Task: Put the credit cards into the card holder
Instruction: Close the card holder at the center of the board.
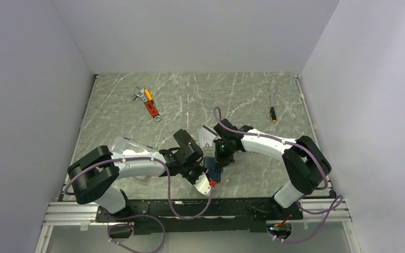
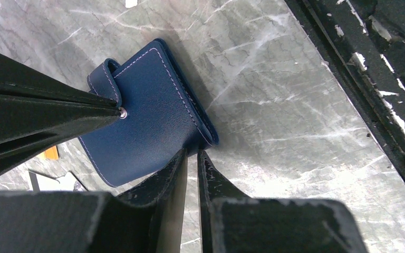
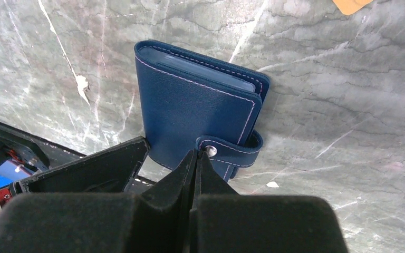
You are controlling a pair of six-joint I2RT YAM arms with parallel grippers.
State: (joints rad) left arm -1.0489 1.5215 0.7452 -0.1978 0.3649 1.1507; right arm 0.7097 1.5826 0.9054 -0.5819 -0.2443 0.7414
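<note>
Right fingers (image 3: pixel 182 176) pinched tight on the snap tab of the card holder (image 3: pixel 190 105), which is folded shut and lying at the near middle of the surface (image 3: pixel 321 116). Left fingers (image 2: pixel 171 182) nearly together, just a slit, tips touching its edge.

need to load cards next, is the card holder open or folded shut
Folded shut: the card holder lies closed, covers together, its snap tab wrapped over the front.
</note>
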